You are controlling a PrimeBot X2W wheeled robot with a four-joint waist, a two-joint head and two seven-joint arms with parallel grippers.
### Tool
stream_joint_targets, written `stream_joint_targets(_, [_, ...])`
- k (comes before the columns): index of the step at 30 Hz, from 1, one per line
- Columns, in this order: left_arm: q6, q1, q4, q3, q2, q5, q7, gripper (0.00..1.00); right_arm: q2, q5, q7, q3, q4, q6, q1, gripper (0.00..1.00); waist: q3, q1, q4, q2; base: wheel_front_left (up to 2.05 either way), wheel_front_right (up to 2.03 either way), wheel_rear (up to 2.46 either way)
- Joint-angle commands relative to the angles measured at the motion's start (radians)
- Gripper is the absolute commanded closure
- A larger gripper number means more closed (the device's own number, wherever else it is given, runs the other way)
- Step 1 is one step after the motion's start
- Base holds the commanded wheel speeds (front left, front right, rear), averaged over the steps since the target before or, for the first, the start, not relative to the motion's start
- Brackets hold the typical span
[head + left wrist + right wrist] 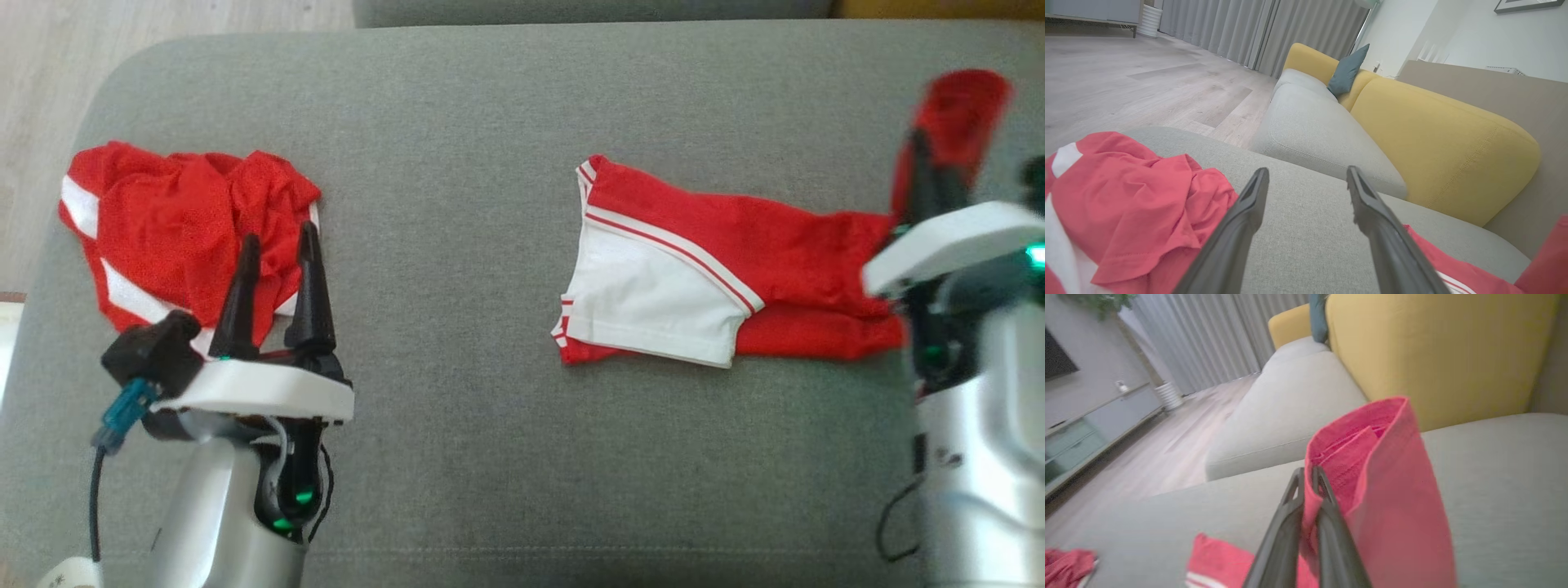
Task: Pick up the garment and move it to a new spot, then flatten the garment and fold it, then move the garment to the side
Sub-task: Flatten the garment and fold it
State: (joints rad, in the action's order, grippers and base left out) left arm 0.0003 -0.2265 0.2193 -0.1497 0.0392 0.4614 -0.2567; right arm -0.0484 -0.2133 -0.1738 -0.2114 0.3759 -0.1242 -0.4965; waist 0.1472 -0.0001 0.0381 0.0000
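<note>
A red garment with white sleeves (702,278) lies folded on the grey cushion (490,457), right of centre. My right gripper (921,143) is shut on its right end and lifts that end off the cushion; in the right wrist view the fabric (1384,498) stands up pinched between the fingers (1306,486). A second red and white garment (180,229) lies crumpled at the cushion's left. My left gripper (277,245) hovers open over its near right edge, with nothing between the fingers (1306,179).
The grey cushion's left edge drops to a wood floor (49,65). Beyond it stand another grey seat (1314,134) and yellow backrests (1437,147) with a teal pillow (1347,71). Bare cushion lies between the two garments.
</note>
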Motion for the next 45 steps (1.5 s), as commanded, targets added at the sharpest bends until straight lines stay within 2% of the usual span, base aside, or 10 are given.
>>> stream_joint_targets(1, [0.003, -0.019, -0.032, 0.029, 0.011, 0.004, -0.005, 0.0, -0.002, -0.039, -0.003, 0.074, -0.052, -0.007, -0.012, 1.0, -0.003, 0.0001, 0.006, 0.0, 0.0, 0.0, 0.0])
stream_joint_targets(6, [0.005, -0.018, -0.03, 0.015, 0.011, 0.009, -0.005, 0.0, -0.002, -0.117, 0.035, 0.265, -0.081, -0.007, 0.024, 1.0, -0.001, 0.0001, 0.032, 0.0, 0.0, 0.0, 0.0])
stream_joint_targets(10, [0.008, -0.018, -0.028, 0.0, 0.011, 0.017, -0.005, 0.0, -0.002, -0.181, 0.08, 0.365, -0.046, -0.007, 0.039, 1.0, 0.002, 0.0001, 0.06, 0.0, 0.0, 0.0, 0.0])
stream_joint_targets(25, [0.017, -0.019, -0.025, -0.013, 0.011, 0.026, -0.005, 0.0, -0.002, -0.268, 0.188, 0.554, 0.183, -0.007, 0.001, 1.0, 0.029, 0.0001, 0.126, 0.0, 0.0, 0.0, 0.0])
stream_joint_targets(26, [0.018, -0.019, -0.024, -0.014, 0.011, 0.027, -0.005, 0.0, -0.002, -0.273, 0.199, 0.572, 0.196, -0.007, -0.002, 0.77, 0.03, 0.0001, 0.127, 0.0, 0.0, 0.0, 0.0])
stream_joint_targets(27, [0.019, -0.019, -0.024, -0.015, 0.011, 0.029, -0.005, 0.0, -0.002, -0.284, 0.21, 0.591, 0.208, -0.007, -0.003, 0.0, 0.031, 0.0001, 0.128, 0.0, 0.0, 0.0, 0.0])
stream_joint_targets(32, [0.022, -0.018, -0.019, -0.019, 0.011, 0.033, -0.005, 0.0, -0.002, -0.352, 0.257, 0.707, 0.241, -0.007, -0.005, 0.0, 0.029, 0.0001, 0.125, 0.0, 0.0, 0.0, 0.0])
stream_joint_targets(37, [0.025, -0.014, -0.015, -0.011, 0.011, 0.031, -0.005, 0.0, -0.002, -0.376, 0.294, 0.74, 0.259, -0.007, -0.041, 0.0, 0.015, 0.0001, 0.101, 0.0, 0.0, 0.0, 0.0])
stream_joint_targets(41, [0.023, -0.01, -0.016, -0.006, 0.011, 0.03, -0.005, 0.0, -0.002, -0.363, 0.324, 0.708, 0.231, -0.007, -0.084, 0.0, -0.003, 0.0001, 0.067, 0.0, 0.0, 0.0, 0.0])
stream_joint_targets(45, [0.022, -0.008, -0.025, -0.006, 0.011, 0.03, -0.005, 0.0, -0.002, -0.226, 0.336, 0.61, 0.215, -0.007, -0.118, 0.0, -0.014, 0.0001, 0.037, 0.0, 0.0, 0.0, 0.0])
